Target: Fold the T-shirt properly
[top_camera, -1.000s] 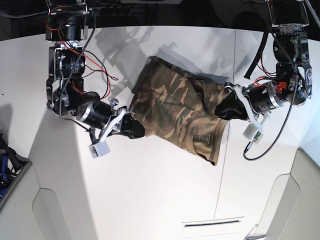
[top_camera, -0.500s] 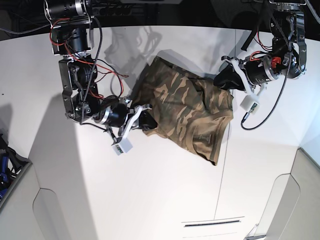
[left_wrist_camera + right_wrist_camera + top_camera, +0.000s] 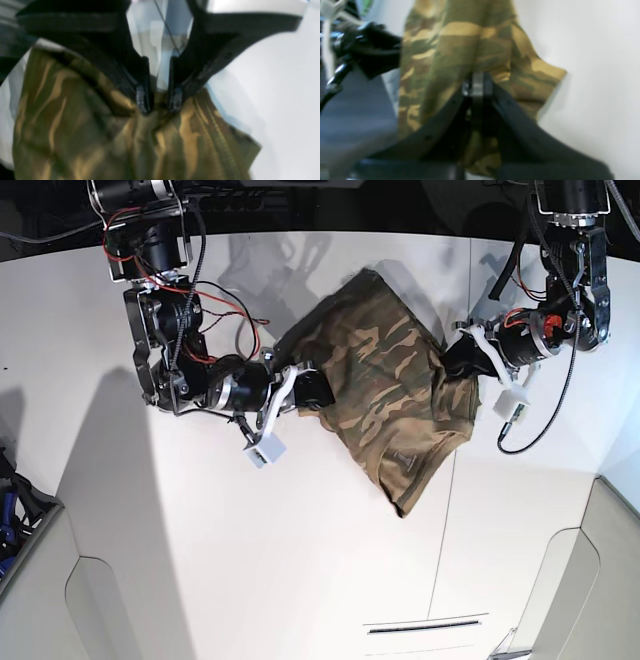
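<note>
Right gripper [image 3: 477, 86] clamped on bunched camouflage T-shirt [image 3: 460, 47], white table [image 3: 595, 62] alongside.

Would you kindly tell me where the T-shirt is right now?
In the base view the T-shirt lies bunched on the white table, upper centre, stretched between the right claw and the left claw.

The T-shirt [image 3: 385, 390] was a soft garment in camouflage print of olive green, brown and tan. It lay bunched and partly doubled over, creased, on the white table [image 3: 300, 560]. One corner pointed toward the near edge. A small printed neck label showed on its lower part.
</note>
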